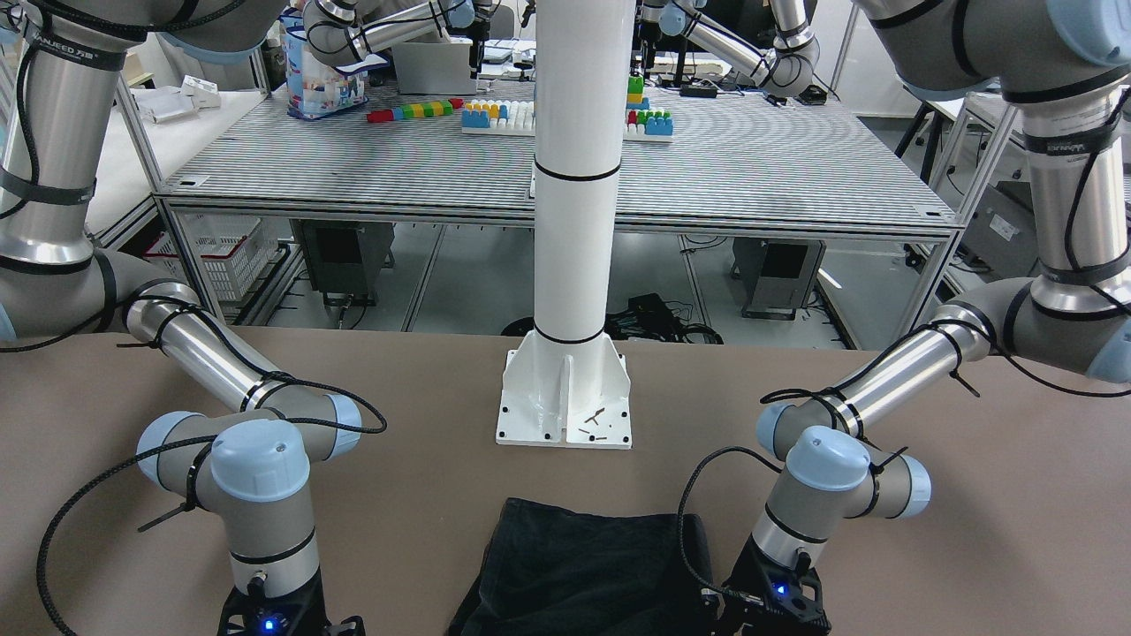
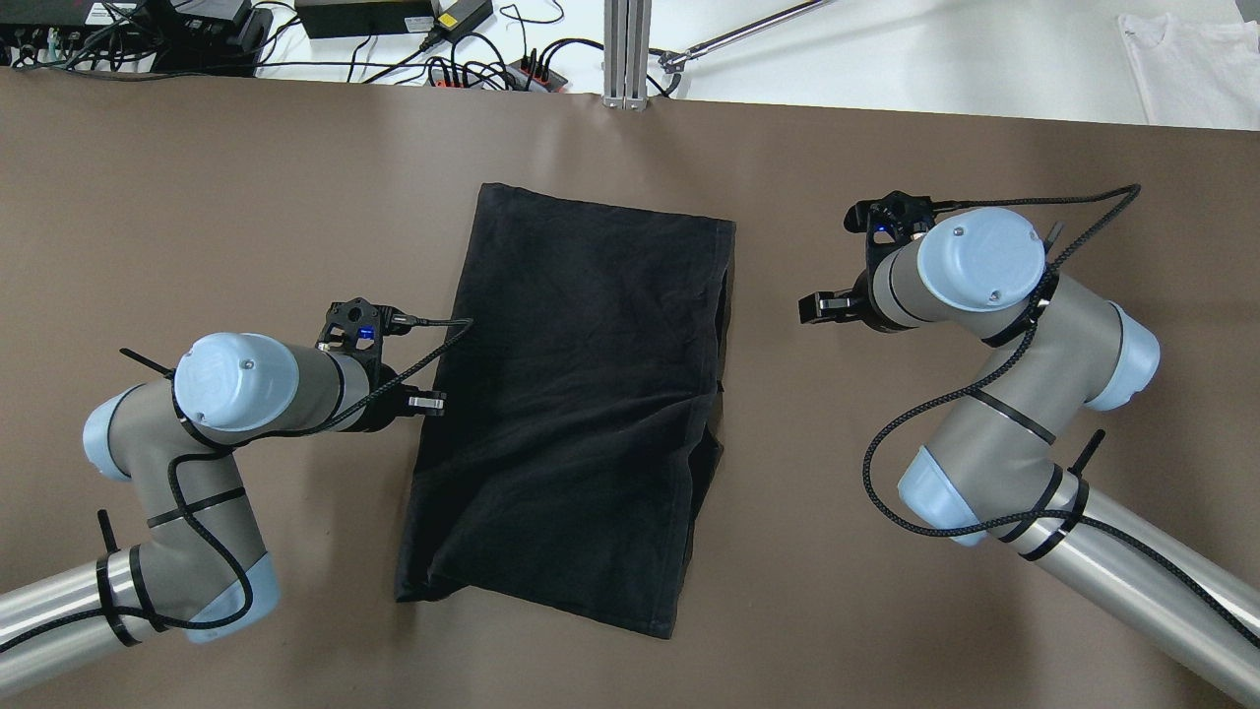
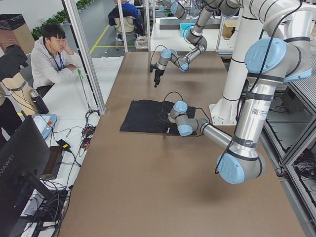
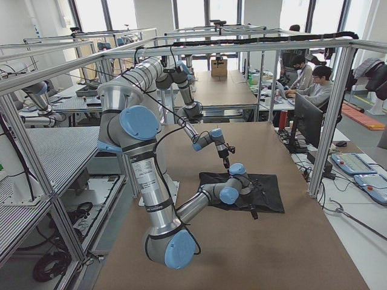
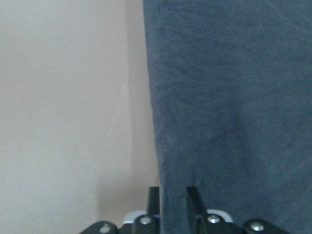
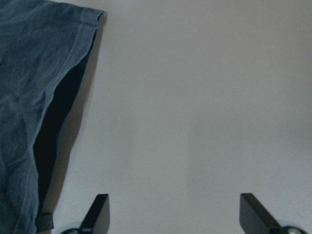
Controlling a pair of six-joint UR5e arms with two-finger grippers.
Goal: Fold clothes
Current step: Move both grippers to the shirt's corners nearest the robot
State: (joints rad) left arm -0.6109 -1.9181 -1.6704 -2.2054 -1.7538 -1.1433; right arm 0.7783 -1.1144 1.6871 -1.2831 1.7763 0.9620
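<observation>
The black cloth (image 2: 581, 394) lies on the brown table (image 2: 197, 197) as a rough folded rectangle with wrinkles and a loose layer along its right edge. My left gripper (image 2: 425, 401) is at the cloth's left edge. In the left wrist view its fingers (image 5: 154, 197) stand close together with the cloth's (image 5: 229, 107) edge between them. My right gripper (image 2: 815, 307) is open and empty over bare table, a short way right of the cloth. In the right wrist view its fingers (image 6: 100, 209) are wide apart and the cloth's corner (image 6: 29, 73) is at the left.
The white pillar's base (image 1: 565, 397) stands on the table on the robot's side of the cloth. Cables and power strips (image 2: 472, 69) and an aluminium post (image 2: 626, 49) line the far edge. A white garment (image 2: 1191, 49) lies beyond the far right corner. A person (image 3: 49, 54) sits beside the table.
</observation>
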